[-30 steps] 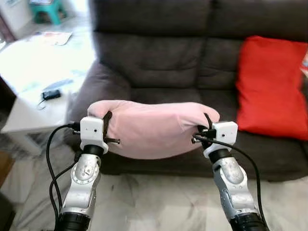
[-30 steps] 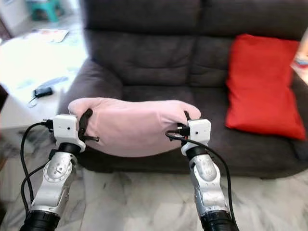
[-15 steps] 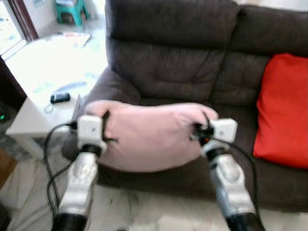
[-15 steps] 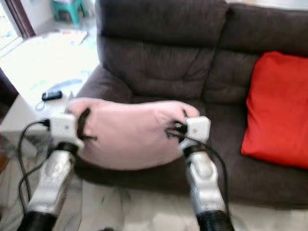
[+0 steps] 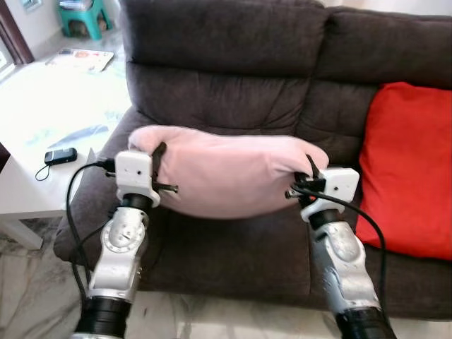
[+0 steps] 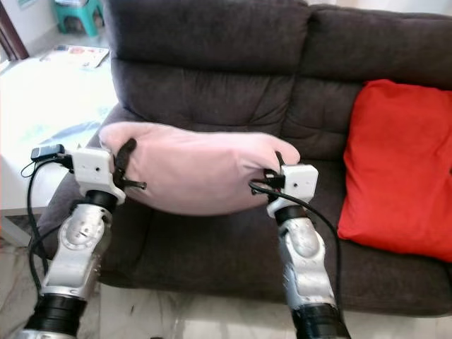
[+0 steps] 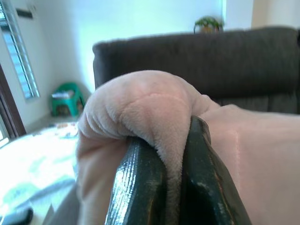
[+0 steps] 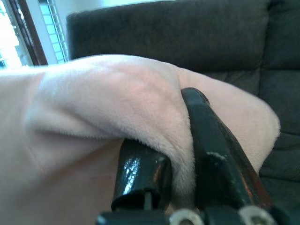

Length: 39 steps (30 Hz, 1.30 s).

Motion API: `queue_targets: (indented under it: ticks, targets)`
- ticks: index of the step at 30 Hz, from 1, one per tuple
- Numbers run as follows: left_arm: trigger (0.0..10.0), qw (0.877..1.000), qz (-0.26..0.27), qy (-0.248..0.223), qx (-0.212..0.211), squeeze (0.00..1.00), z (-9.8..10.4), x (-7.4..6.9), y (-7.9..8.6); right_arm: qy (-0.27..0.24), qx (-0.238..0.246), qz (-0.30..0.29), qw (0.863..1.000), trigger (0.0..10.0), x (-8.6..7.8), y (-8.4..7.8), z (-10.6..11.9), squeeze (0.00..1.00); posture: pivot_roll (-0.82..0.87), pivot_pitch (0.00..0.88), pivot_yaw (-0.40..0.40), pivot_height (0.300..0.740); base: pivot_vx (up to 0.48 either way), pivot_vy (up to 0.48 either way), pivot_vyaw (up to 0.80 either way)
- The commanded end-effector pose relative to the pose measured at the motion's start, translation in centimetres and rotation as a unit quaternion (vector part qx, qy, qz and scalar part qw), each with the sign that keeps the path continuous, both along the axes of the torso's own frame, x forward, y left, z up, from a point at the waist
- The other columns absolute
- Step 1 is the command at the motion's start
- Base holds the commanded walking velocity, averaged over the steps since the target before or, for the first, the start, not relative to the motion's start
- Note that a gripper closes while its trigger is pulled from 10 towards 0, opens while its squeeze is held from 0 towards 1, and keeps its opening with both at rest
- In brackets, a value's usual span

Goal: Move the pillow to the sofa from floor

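Soft pink plush pillow (image 5: 226, 176), pinched at either end by left gripper (image 5: 158, 169) and right gripper (image 5: 308, 178), held above dark grey fabric sofa (image 5: 233, 106) seat; lowering and release remain.

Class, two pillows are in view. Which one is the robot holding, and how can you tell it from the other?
The pink pillow: the left gripper and right gripper pinch its ends above the sofa seat. The red pillow leans against the backrest, untouched.

Off to the side: cushion, table, stool.
A red cushion (image 5: 409, 166) leans upright; a white table (image 5: 28, 194) carries a phone (image 5: 59, 155) and magazine (image 5: 80, 58), a green stool (image 5: 79, 15) beyond.
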State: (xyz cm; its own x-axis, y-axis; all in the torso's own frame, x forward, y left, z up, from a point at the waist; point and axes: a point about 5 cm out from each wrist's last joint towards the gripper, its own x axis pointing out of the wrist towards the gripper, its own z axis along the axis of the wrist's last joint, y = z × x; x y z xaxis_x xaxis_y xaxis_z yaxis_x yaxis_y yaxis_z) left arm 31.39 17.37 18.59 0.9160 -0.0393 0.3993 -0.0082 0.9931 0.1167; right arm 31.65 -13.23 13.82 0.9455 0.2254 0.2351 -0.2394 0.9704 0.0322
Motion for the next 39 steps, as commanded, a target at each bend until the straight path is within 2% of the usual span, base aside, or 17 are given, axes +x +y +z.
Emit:
queue_targets:
  ticks: [1, 6, 11, 16, 18, 22, 24, 26, 31, 34, 35, 37, 38, 39]
  targets:
    - [10.0, 1.0, -0.009, -0.027, -0.003, 0.0, 1.2, -0.2, -0.6, -0.034, 0.006, -0.013, 0.999, 10.0, 0.0, -0.9, 1.6, 0.0, 0.05, 0.09, -0.023, 0.74, 0.382, 0.0, 0.0]
    - [10.0, 1.0, -0.007, -0.024, -0.004, 0.0, 1.2, -0.2, -0.6, -0.04, -0.017, -0.002, 0.999, 10.0, -0.3, -0.6, 1.5, 0.0, 0.05, 0.091, -0.025, 0.74, 0.385, 0.0, 0.48]
    - [10.0, 1.0, -0.008, -0.016, -0.009, 0.0, 0.9, -0.2, -0.5, -0.028, -0.003, -0.001, 1.0, 10.0, -0.3, -0.6, 1.2, 0.0, 0.05, 0.091, -0.025, 0.74, 0.367, 0.0, 0.32]
    - [10.0, 1.0, -0.016, 0.001, -0.015, 0.0, 0.3, -0.1, -0.6, -0.022, -0.002, 0.004, 1.0, 10.0, -0.2, -0.6, 1.1, 0.0, 0.05, 0.091, -0.027, 0.74, 0.0, 0.0, 0.0]
    - [10.0, 0.999, -0.024, 0.02, -0.019, 0.0, -0.2, -0.1, -0.8, -0.017, -0.005, 0.005, 1.0, 10.0, -0.1, -0.5, 1.0, 0.0, 0.05, 0.092, -0.028, 0.74, 0.0, 0.0, 0.0]
    - [10.0, 0.993, -0.073, 0.086, -0.031, 0.0, -2.0, -0.2, -1.4, -0.005, -0.015, 0.006, 1.0, 10.0, 0.1, -0.5, 0.8, 0.0, 0.05, 0.092, -0.034, 0.74, 0.0, 0.0, 0.0]
    - [10.0, 0.988, -0.084, 0.124, -0.037, 0.0, -2.7, 0.1, -0.7, -0.002, -0.02, 0.006, 1.0, 10.0, 0.3, -0.6, 0.8, 0.0, 0.05, 0.094, -0.035, 0.74, 0.0, 0.0, 0.0]
    - [10.0, 0.986, -0.087, 0.141, -0.034, 0.0, -2.7, 0.4, 0.2, 0.002, -0.025, 0.005, 1.0, 10.0, 0.5, -0.7, 0.8, 0.0, 0.05, 0.092, -0.036, 0.74, 0.0, 0.0, 0.0]
    - [10.0, 0.983, -0.091, 0.161, -0.019, 0.0, -2.4, 0.6, 1.3, 0.007, -0.037, 0.001, 0.999, 10.0, 1.1, -0.7, 0.9, 0.0, 0.05, 0.094, -0.037, 0.74, 0.0, 0.0, 0.0]
    - [10.0, 0.979, -0.117, 0.166, -0.01, 0.0, -2.1, 0.5, 1.1, 0.009, -0.043, 0.001, 0.999, 10.0, 1.5, -0.7, 1.0, 0.0, 0.05, 0.096, -0.039, 0.74, 0.0, 0.0, 0.0]
    - [10.0, 0.97, -0.17, 0.172, -0.009, 0.0, -1.8, 0.0, 0.5, 0.009, -0.045, -0.001, 0.999, 10.0, 1.9, -0.9, 1.3, 0.0, 0.05, 0.094, -0.04, 0.74, 0.0, 0.0, 0.0]
    - [10.0, 0.959, -0.22, 0.181, 0.002, 0.0, -1.5, -0.5, -0.2, 0.01, -0.053, -0.006, 0.999, 10.0, 2.5, -1.0, 1.6, 0.0, 0.05, 0.096, -0.042, 0.74, 0.0, 0.0, 0.0]
    - [10.0, 0.949, -0.253, 0.187, 0.021, 0.0, -1.3, -1.0, -0.7, 0.017, -0.06, -0.01, 0.998, 10.0, 3.1, -1.1, 1.7, 0.0, 0.06, 0.094, -0.045, 0.74, 0.0, 0.0, 0.0]
    - [10.0, 0.944, -0.267, 0.19, 0.031, 0.0, -1.3, -1.2, -0.9, 0.02, -0.063, -0.011, 0.998, 10.0, 3.3, -1.2, 1.8, 0.0, 0.06, 0.094, -0.045, 0.74, 0.0, 0.0, 0.0]
